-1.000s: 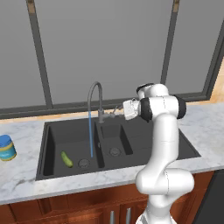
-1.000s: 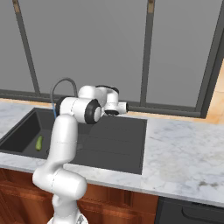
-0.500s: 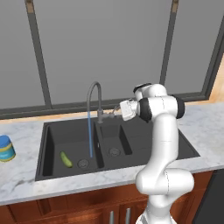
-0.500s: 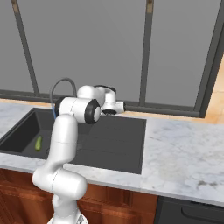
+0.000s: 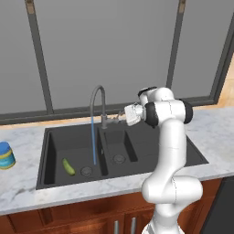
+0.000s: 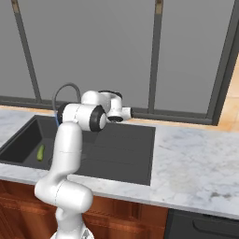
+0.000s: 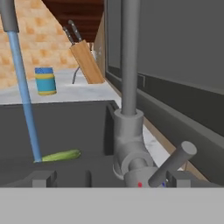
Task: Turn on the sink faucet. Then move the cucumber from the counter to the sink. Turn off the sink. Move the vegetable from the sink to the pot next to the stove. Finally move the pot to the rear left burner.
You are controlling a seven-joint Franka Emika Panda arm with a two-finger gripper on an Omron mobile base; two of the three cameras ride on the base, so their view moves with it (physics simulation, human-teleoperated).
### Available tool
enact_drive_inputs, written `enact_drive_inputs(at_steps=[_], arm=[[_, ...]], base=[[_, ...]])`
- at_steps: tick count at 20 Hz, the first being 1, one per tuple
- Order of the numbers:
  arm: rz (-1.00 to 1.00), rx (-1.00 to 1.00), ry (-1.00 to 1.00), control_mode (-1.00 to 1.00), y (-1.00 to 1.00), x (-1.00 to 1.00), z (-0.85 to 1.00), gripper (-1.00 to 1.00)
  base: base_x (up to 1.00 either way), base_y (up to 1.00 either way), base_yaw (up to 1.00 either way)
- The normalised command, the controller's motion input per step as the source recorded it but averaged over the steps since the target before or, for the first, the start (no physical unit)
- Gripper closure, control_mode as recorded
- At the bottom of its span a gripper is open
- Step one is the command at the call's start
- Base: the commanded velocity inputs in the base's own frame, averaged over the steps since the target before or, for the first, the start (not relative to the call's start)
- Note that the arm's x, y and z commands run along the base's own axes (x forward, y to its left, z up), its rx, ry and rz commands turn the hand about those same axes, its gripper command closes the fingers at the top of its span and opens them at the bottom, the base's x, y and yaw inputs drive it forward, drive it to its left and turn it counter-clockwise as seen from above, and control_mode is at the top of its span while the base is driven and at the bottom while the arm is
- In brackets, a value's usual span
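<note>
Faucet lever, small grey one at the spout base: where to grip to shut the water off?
Grip the small grey lever handle near its free round end, fingers straddling the rod. It sticks out sideways and upward from the tall grey gooseneck faucet, so come from the basin side, as the open gripper points now.

Both base views look down from behind at the dark charcoal double-basin sink (image 5: 73, 141) (image 6: 28, 135); the hand view sits close, the tall grey metal gooseneck faucet (image 7: 130, 87) at 12 o'clock.
</note>
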Motion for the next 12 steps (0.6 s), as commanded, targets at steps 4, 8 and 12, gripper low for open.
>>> enact_drive_inputs(at_steps=[4, 8, 12], arm=[[0.01, 0.0, 0.05, -1.0, 0.59, 0.11, 0.0, -1.0], [0.05, 0.0, 0.02, -1.0, 0.75, 0.07, 0.0, -1.0], [0.08, 0.0, 0.0, -1.0, 0.81, 0.12, 0.0, -1.0]], base=[[0.0, 0.0, 0.0], [0.0, 0.0, 0.0], [0.0, 0.0, 0.0]])
